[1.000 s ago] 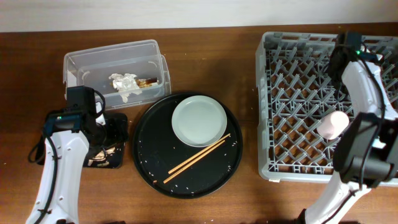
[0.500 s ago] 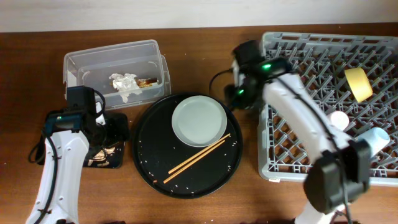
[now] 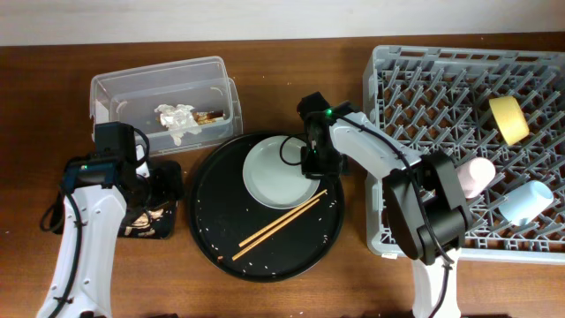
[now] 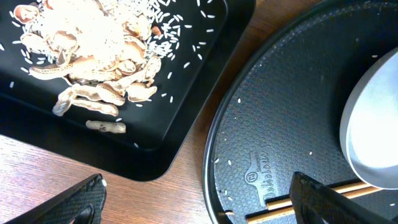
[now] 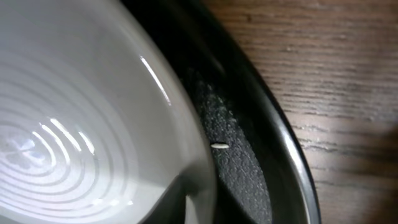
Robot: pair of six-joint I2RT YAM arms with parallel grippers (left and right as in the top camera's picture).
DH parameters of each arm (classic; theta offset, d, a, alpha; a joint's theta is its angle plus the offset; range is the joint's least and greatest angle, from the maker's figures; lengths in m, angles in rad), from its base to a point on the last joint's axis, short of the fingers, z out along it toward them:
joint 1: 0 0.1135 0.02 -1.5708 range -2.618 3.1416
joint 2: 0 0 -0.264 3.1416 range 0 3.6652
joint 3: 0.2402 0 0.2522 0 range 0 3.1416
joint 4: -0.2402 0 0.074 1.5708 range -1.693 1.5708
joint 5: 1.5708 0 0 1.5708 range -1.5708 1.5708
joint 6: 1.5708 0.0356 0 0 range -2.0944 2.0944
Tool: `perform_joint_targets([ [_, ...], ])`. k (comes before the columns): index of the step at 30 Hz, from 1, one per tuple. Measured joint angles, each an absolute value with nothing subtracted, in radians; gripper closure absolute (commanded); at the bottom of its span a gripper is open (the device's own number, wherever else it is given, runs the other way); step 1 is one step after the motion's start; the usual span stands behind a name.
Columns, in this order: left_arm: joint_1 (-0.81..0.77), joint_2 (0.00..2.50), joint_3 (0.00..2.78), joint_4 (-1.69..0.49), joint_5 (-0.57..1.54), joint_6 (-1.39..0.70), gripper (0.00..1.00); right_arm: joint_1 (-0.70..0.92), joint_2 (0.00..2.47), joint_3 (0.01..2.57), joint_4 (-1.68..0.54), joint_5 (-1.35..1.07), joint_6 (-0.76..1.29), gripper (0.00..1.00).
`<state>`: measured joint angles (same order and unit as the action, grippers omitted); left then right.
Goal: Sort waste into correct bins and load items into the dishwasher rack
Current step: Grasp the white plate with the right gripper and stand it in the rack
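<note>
The pale grey-green plate [image 3: 275,172] lies in the round black tray [image 3: 212,230], with the wooden chopsticks [image 3: 278,225] beside it. My right gripper [image 3: 311,165] is at the plate's right rim. In the right wrist view one dark finger [image 5: 202,208] lies on the plate [image 5: 87,112] just inside its rim, so it looks shut on the rim. My left gripper [image 4: 199,208] is open and empty, held above the right edge of the small black tray [image 4: 186,106] of food scraps [image 4: 93,43]. The tissue [image 3: 177,119] and skewer scrap [image 3: 210,116] lie in the clear tub [image 3: 115,88].
The grey rack [image 3: 388,150] at the right holds the yellow bowl [image 3: 505,119], pink cup [image 3: 477,175] and light-blue cup [image 3: 528,201]. Rice grains dot the round tray [image 4: 273,124]. Bare wood [image 5: 336,74] lies between tray and rack.
My right arm has swung from the rack's far right side across to the plate's right rim. The yellow bowl and light-blue cup now show in the rack. The left arm has not moved.
</note>
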<state>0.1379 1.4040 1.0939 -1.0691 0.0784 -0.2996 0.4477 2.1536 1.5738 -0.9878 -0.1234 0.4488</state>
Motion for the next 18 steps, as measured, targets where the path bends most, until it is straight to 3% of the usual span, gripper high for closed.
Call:
perform_joint_targets([
  [6, 0.138, 1.404, 1.094, -1.07, 0.078, -0.3, 0.07, 0.446, 2.133, 1.626, -1.037, -0.126, 0.44, 0.96],
  [9, 0.138, 1.404, 1.094, -1.07, 0.078, -0.299, 0.06, 0.419, 2.0, 1.692, -1.074, -0.02, 0.409, 0.96],
  [13, 0.138, 1.404, 1.094, -1.069, 0.078, -0.299, 0.06, 0.275, 1.722, 1.748, -1.021, 0.369, 0.379, 0.96],
  [15, 0.138, 1.404, 1.094, -1.069, 0.078, -0.299, 0.06, 0.179, 1.68, 1.751, -0.958, 0.636, 0.329, 0.96],
  [18, 0.138, 1.404, 1.094, -1.069, 0.078, -0.3, 0.06, 0.093, 1.689, 1.75, -0.918, 0.849, 0.284, 0.96],
])
